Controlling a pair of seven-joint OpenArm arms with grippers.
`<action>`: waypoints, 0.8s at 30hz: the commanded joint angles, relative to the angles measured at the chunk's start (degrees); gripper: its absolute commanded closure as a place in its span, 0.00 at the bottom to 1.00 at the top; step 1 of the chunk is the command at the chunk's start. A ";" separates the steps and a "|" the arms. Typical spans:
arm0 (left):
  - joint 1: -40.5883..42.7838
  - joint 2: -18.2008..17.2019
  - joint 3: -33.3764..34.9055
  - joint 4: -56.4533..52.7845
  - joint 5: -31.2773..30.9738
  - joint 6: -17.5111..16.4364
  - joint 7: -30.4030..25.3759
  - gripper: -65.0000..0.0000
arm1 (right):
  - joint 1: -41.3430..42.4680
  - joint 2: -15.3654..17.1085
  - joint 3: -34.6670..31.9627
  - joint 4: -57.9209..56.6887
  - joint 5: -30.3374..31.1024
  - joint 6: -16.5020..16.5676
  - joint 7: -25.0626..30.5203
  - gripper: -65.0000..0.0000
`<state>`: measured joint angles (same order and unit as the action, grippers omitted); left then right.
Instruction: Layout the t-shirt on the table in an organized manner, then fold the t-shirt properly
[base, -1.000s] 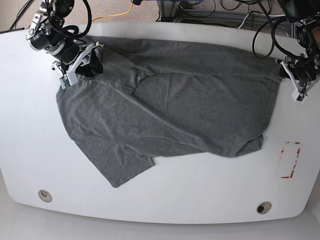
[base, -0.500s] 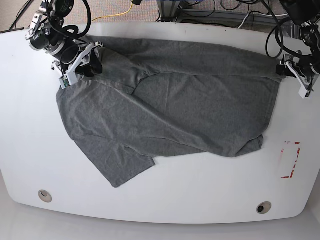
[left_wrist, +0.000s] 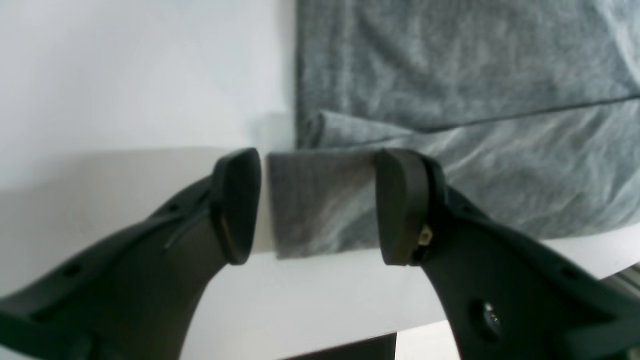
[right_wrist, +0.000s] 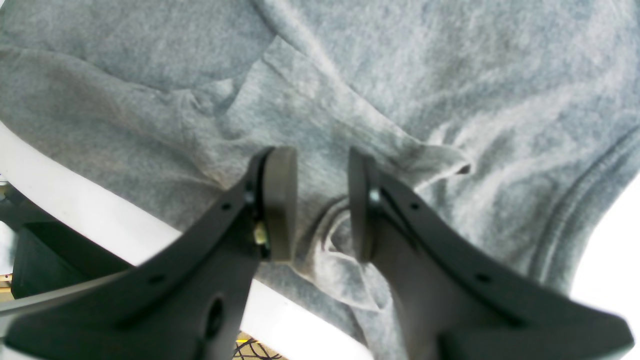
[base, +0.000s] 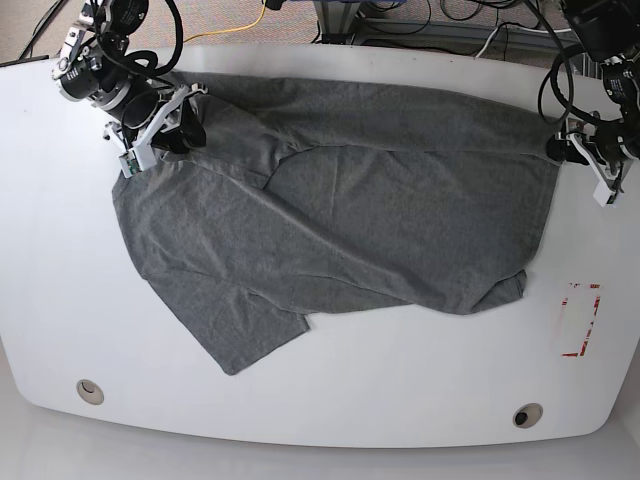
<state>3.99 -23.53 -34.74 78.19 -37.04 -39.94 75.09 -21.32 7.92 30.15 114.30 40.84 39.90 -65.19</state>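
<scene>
- Right now I see the t-shirt (base: 330, 220) spread across the far half of the table (base: 60, 290), heather grey, plain, no print.
- It is not flat: a long diagonal fold runs from the upper left down toward the lower right, with one layer lapped over another.
- One corner reaches down toward the near edge on my base view's left; another short flap juts out at the lower right, near the red tape mark (base: 580, 320) but apart from it.
- My right gripper (right_wrist: 320, 205) sits at the shirt's upper-left corner in the base view. Its jaws stand a little apart with a bunched ridge of cloth between them; I take it as not clamped on the shirt. The fabric puckers and creases around that spot, but none of it hangs over the table's edge.
- My left gripper (left_wrist: 317, 205) is at the other top corner, at the table's far right edge. Its jaws are wide apart, and a folded corner of shirt lies between them, not pinched.
- Seen from the left wrist, a hem seam crosses the cloth, and the knit looks thin and softly wrinkled.
</scene>
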 joint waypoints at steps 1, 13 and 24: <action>-0.34 -1.39 -0.38 0.88 -0.37 -0.06 -0.32 0.54 | 0.09 0.56 0.31 0.82 1.14 0.10 0.97 0.74; -0.34 -3.06 2.96 0.97 -0.55 -0.06 -0.32 0.92 | 0.18 0.56 0.40 0.82 1.23 0.10 0.97 0.74; 0.89 -4.65 2.87 6.16 -0.72 -0.06 -0.32 0.93 | 0.88 0.56 0.40 -1.11 1.23 0.10 0.97 0.74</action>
<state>4.91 -26.37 -31.44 81.54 -36.99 -39.92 75.42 -20.95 7.92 30.17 112.66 40.91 39.90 -65.23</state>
